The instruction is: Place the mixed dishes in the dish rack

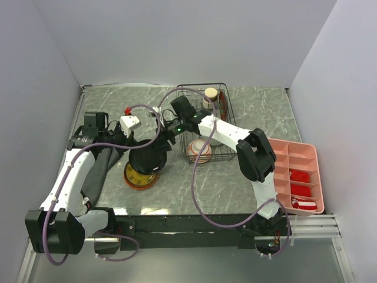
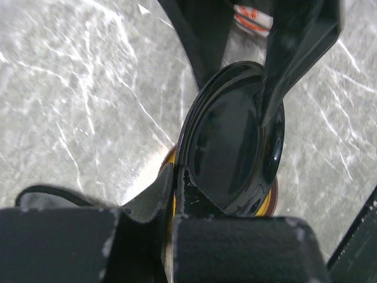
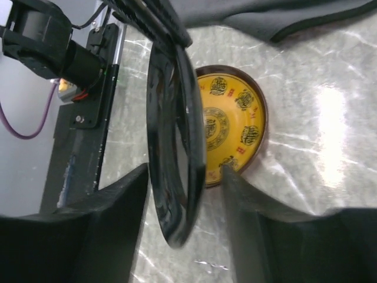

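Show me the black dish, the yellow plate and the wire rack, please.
black dish [image 3: 177, 130]: right wrist view, on its glossy rim, seen edge-on.
yellow plate [image 3: 232, 124]: right wrist view, on its patterned yellow face.
wire rack [image 1: 221, 152]: top external view, on its near right wire wall.

Glossy black dish; yellow plate with dark medallion motifs, perhaps a brown-red rim; grey marbled table.

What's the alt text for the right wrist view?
A glossy black dish stands on edge between the right tool's two fingers, over a yellow plate with a dark red rim on the grey marbled table. A grey cloth lies along the top edge.
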### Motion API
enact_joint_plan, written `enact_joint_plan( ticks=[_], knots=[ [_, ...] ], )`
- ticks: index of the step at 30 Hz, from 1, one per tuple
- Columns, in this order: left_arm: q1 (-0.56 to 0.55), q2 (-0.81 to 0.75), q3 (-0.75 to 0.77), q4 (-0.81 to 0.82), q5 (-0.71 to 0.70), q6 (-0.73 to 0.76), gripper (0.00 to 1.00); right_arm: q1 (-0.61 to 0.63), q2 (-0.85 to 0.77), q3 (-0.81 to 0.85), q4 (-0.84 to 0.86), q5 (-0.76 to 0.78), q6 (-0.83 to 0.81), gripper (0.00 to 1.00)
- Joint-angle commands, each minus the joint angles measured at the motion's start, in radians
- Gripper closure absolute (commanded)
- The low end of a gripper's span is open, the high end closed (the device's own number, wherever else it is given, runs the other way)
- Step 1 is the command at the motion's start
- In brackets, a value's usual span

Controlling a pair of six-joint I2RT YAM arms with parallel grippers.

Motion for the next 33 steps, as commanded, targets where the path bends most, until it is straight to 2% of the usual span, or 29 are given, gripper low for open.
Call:
enact_joint_plan(
  ticks=[1, 4, 9, 14, 18, 24, 27, 29, 32, 33],
  knots=[
    [-0.002, -0.02, 0.056, 0.057, 0.046, -0.037, 0.99, 0.006, 0.002, 0.018, 0.013, -0.012, 0.005, 0.52],
    [-0.002, -0.023, 0.046, 0.058, 0.041, -0.035, 0.99, 0.008, -0.005, 0.01, 0.046, 0.001, 0.044, 0.65],
    [-0.002, -0.041, 0.014, 0.109, 0.027, -0.06, 0.99, 0.006, -0.041, 0.013, 0.039, 0.043, 0.042, 0.78],
    [-0.002, -0.052, 0.019, 0.16, 0.013, -0.098, 0.99, 0.006, -0.094, -0.01, 0.031, 0.083, 0.033, 1.0],
    [-0.002, -0.049, 0.063, 0.198, 0.001, -0.135, 0.95, 0.003, -0.169, -0.043, 0.028, 0.14, 0.038, 1.0],
    [-0.002, -0.048, 0.141, 0.222, -0.02, -0.224, 0.65, -0.041, -0.277, -0.077, 0.054, 0.253, 0.071, 1.0],
    [-0.002, -0.054, 0.174, 0.253, -0.02, -0.276, 0.59, -0.079, -0.326, -0.08, 0.059, 0.313, 0.085, 1.0],
    [-0.002, -0.052, 0.195, 0.291, -0.028, -0.323, 0.52, -0.099, -0.359, -0.083, 0.065, 0.344, 0.108, 1.0],
    [-0.002, -0.045, 0.209, 0.385, -0.062, -0.414, 0.46, -0.138, -0.407, -0.094, 0.088, 0.447, 0.165, 1.0],
    [-0.002, -0.044, 0.207, 0.42, -0.084, -0.445, 0.46, -0.144, -0.419, -0.093, 0.094, 0.537, 0.176, 1.0]
  ],
)
